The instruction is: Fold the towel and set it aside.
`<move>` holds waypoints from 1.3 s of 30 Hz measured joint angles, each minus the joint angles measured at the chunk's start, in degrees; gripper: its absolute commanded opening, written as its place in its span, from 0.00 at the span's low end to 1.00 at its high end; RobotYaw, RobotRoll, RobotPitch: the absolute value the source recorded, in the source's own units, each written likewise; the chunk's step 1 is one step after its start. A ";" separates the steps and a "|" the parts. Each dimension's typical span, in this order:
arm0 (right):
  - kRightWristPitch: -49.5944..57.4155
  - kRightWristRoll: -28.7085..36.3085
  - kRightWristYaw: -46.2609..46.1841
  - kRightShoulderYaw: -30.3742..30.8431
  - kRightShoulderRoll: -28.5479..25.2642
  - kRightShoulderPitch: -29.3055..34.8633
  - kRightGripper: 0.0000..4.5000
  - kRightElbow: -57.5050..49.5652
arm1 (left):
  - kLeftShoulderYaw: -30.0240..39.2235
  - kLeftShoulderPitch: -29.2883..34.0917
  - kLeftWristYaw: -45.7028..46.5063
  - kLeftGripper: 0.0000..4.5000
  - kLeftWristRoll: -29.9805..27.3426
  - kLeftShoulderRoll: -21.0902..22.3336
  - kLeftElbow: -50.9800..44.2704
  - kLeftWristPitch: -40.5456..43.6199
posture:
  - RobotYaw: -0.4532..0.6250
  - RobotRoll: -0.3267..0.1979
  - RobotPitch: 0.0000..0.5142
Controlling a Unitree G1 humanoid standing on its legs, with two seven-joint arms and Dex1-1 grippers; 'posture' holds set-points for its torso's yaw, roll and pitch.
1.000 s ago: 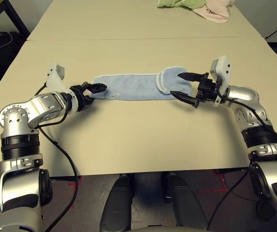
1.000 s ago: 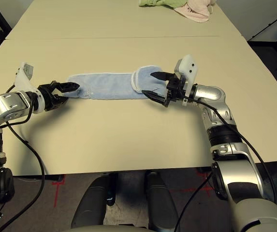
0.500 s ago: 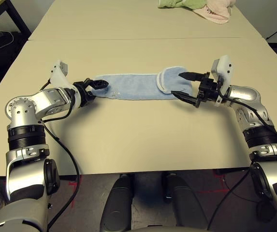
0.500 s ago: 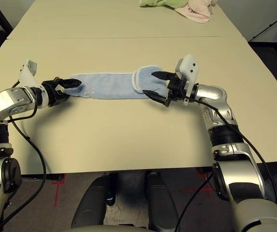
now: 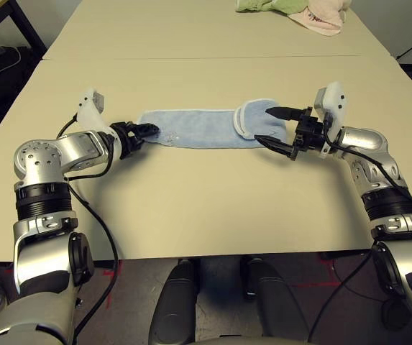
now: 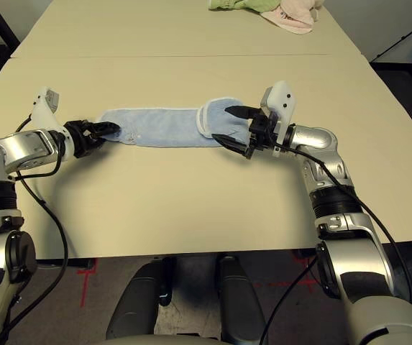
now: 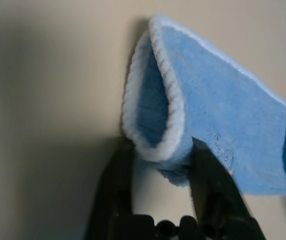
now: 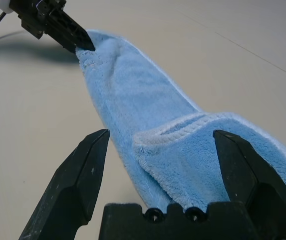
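The towel (image 5: pixel 195 128) lies on the table as a long light blue strip with white edging, its right end folded back over itself. At the strip's left end my left gripper (image 5: pixel 147 131) is closing on the towel; in the left wrist view its fingers (image 7: pixel 208 172) straddle the doubled edge (image 7: pixel 157 120). My right gripper (image 5: pixel 263 126) is open at the right end. One finger rests over the folded flap, the other beside the towel's near edge. The right wrist view has the flap (image 8: pixel 202 150) between those wide jaws.
A green cloth (image 5: pixel 259 6) and a pink cloth (image 5: pixel 321 18) are bunched at the far right of the table (image 5: pixel 206 208). A seam (image 5: pixel 191 57) crosses the tabletop behind the towel. Bare tabletop runs from the towel to the near edge.
My left gripper has moved in to the towel's left end and is closing from wide open on it. The right arm and the towel have stayed in place.
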 measured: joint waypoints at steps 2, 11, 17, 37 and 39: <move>0.00 0.00 0.00 0.00 0.00 0.00 1.00 0.00 | 1.54 -0.07 0.74 0.01 0.83 -0.27 0.01 0.55 | 0.45 0.62 0.41; -0.15 -0.11 -0.01 -0.01 -1.50 0.03 1.00 0.27 | 7.96 -0.38 4.10 0.01 1.18 -0.99 -5.37 6.13 | 0.46 0.62 0.40; -1.10 -0.37 -0.11 -0.12 -3.45 0.02 1.00 2.34 | 8.92 -0.67 4.21 0.01 1.79 -1.44 -9.96 9.75 | 0.46 0.62 0.39; -3.09 -0.76 0.87 -0.11 -4.15 -0.01 1.00 3.06 | -4.00 -7.69 -15.36 0.01 12.54 -1.06 -12.42 10.74 | 0.45 0.62 0.34; -3.09 -0.76 0.87 -0.11 -4.13 -0.03 1.00 3.06 | -4.79 -8.83 -16.68 0.01 13.48 -1.35 -12.36 10.78 | 0.44 0.62 0.34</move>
